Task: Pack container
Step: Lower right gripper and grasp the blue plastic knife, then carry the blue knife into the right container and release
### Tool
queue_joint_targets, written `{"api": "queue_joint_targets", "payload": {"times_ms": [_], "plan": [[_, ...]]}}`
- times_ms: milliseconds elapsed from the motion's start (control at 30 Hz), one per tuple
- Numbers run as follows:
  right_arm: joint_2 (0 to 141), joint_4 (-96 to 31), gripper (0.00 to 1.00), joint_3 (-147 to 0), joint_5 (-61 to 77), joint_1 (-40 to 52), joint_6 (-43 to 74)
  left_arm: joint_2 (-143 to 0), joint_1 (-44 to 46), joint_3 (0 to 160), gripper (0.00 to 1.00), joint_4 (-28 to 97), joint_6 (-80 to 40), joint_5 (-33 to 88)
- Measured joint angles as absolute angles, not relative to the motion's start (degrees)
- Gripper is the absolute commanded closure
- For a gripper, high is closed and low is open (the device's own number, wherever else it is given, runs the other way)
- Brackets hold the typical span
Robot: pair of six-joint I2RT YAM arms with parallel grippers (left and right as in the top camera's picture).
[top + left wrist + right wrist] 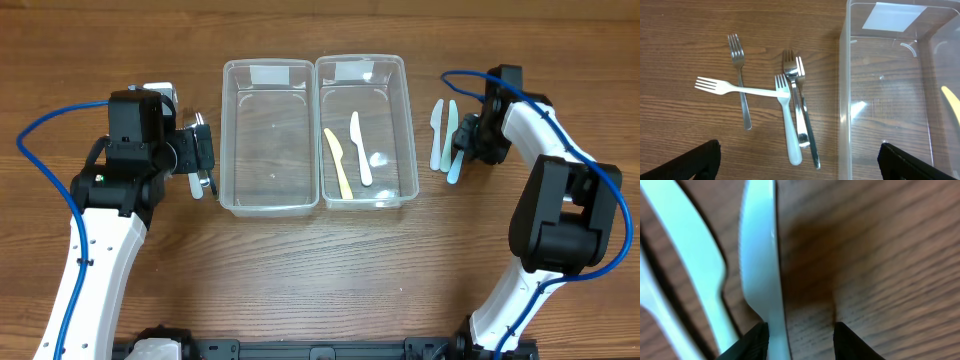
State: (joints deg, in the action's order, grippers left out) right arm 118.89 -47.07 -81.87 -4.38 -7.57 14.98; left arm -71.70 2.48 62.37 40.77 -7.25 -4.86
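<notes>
Two clear plastic containers stand side by side. The left container (222, 140) is empty. The right container (410, 130) holds a yellow knife (338, 160) and a white knife (360, 148). Several forks (790, 120), metal and white plastic, lie on the table left of the left container's wall (842, 100). My left gripper (200, 160) is open above them, its fingers wide apart (800, 152). Pale plastic knives (443, 135) lie right of the containers. My right gripper (462, 140) is low over them, open, with one knife (762, 255) against its left finger (800, 335).
Two more pale knives (690, 255) lie just left of the one between my right fingers. The yellow knife shows through the container wall in the left wrist view (950, 100). The wooden table (320, 270) runs in front of the containers.
</notes>
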Motion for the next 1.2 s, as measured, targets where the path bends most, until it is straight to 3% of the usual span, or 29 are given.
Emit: {"api": "queue_joint_targets", "payload": {"times_ms": [200, 267, 300, 433, 533, 1200], "plan": [[118.45, -45.63, 0.57, -80.42, -4.49, -7.46, 14.92, -71.70, 2.48, 62.37, 0.00, 40.77, -7.25, -4.86], [118.37, -45.45, 0.86, -80.27, -4.47, -7.46, 14.55, -71.70, 2.48, 62.37, 0.00, 40.77, -7.25, -4.84], [118.37, -45.50, 0.90, -80.23, -4.71, -7.46, 14.28, -71.70, 2.48, 62.37, 0.00, 40.80, -7.25, -4.86], [118.34, -45.69, 0.85, -80.18, -4.93, -7.90, 13.82, -71.70, 2.48, 62.37, 0.00, 40.75, -7.25, -4.86], [118.34, -45.78, 0.96, -80.18, -4.93, -7.88, 13.85, -71.70, 2.48, 62.37, 0.00, 40.77, -7.25, -4.86], [116.99, -52.84, 0.96, -83.85, -5.28, -7.35, 14.83, -71.70, 2.48, 62.37, 0.00, 40.77, -7.25, -4.86]]}}
